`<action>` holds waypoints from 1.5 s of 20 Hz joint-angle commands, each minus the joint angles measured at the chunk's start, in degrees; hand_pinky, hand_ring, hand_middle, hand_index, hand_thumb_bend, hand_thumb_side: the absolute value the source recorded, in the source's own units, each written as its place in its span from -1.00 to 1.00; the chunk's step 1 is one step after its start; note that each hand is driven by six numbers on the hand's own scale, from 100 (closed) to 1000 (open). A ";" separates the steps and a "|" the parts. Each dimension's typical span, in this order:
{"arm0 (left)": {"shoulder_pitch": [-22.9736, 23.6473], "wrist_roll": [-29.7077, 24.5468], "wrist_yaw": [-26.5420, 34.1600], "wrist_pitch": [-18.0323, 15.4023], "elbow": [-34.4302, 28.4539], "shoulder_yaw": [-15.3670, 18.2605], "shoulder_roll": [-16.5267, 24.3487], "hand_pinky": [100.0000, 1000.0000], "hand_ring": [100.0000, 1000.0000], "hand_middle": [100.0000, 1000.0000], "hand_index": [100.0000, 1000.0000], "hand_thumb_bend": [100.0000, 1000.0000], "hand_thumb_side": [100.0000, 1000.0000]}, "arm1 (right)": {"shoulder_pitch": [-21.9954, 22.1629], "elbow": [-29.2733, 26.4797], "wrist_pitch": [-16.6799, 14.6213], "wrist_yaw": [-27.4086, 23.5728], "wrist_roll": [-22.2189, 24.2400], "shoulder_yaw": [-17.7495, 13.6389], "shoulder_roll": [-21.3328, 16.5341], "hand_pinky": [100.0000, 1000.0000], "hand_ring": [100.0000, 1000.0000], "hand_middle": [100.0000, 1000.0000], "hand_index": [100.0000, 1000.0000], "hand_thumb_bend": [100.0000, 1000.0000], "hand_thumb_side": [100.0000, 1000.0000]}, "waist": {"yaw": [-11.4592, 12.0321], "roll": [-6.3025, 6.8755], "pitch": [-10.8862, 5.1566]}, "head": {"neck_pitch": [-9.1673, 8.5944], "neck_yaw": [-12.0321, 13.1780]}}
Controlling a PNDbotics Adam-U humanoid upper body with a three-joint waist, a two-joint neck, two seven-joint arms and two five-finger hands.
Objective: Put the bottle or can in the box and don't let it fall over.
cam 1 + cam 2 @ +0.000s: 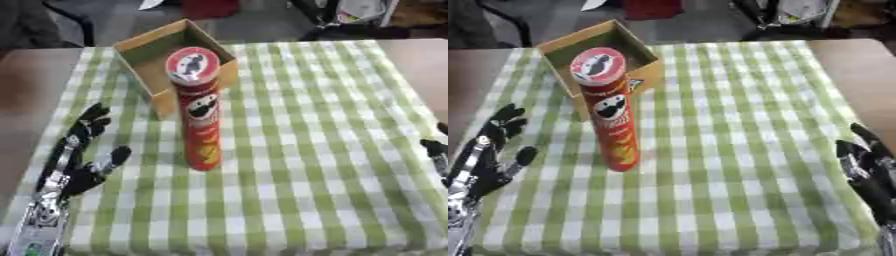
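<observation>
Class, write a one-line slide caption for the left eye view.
Red can stands upright on the checked cloth before the open box; left hand hovers open beside it.

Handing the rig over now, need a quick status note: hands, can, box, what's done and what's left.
Left hand: open, fingers spread, held above the checked cloth to the left of the can, holding nothing.
Right hand: open, at the right edge of the cloth, holding nothing.
Can: tall red chip can, lid on, standing upright on the cloth just in front of the box, not grasped.
Box: open cardboard box at the back of the cloth, left of centre, nothing visible inside.
Done: nothing yet.
Left: grasp the can, lift it, set it upright in the box.
</observation>
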 commanded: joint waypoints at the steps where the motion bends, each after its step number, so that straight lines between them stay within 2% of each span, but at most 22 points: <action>1: -1.68 -0.60 1.48 0.33 -0.26 -2.02 1.93 0.82 0.72 0.72 0.97 0.60 0.30 | -0.39 -1.08 -0.01 0.12 -0.13 -0.26 -0.74 0.97 0.69 1.00 0.86 -0.86 -0.01 | -0.23 -0.10 -0.64 | -0.54 0.16; 7: -5.22 -0.76 2.89 1.94 1.97 -5.57 3.26 0.82 0.72 0.71 0.97 0.76 0.47 | -0.31 -0.99 -0.02 0.09 -0.08 -0.18 -0.71 0.97 0.69 1.00 0.86 -0.86 -0.01 | -0.70 -0.16 -0.75 | -0.42 0.36; 17: -12.21 0.31 0.20 3.83 5.08 -9.90 3.94 0.82 0.70 0.69 0.97 0.62 0.44 | -0.23 -0.89 -0.06 -0.01 0.13 0.06 -0.54 0.97 0.69 1.00 0.86 -0.86 -0.01 | -1.05 -0.43 -0.96 | -0.34 0.67; 24: -15.94 -0.88 -1.26 3.25 7.45 -12.59 3.72 0.82 0.70 0.69 0.97 0.60 0.44 | -0.17 -0.82 -0.09 -0.07 0.26 0.17 -0.43 0.97 0.69 1.00 0.86 -0.86 0.00 | -1.33 -0.50 -1.04 | -0.25 0.91; 30: -17.79 -3.51 -1.67 1.44 9.25 -14.56 3.98 0.83 0.70 0.70 0.98 0.60 0.45 | -0.15 -0.87 -0.04 -0.07 0.32 0.21 -0.33 0.97 0.69 1.00 0.86 -0.86 0.00 | -1.81 -0.45 -1.17 | -0.29 1.03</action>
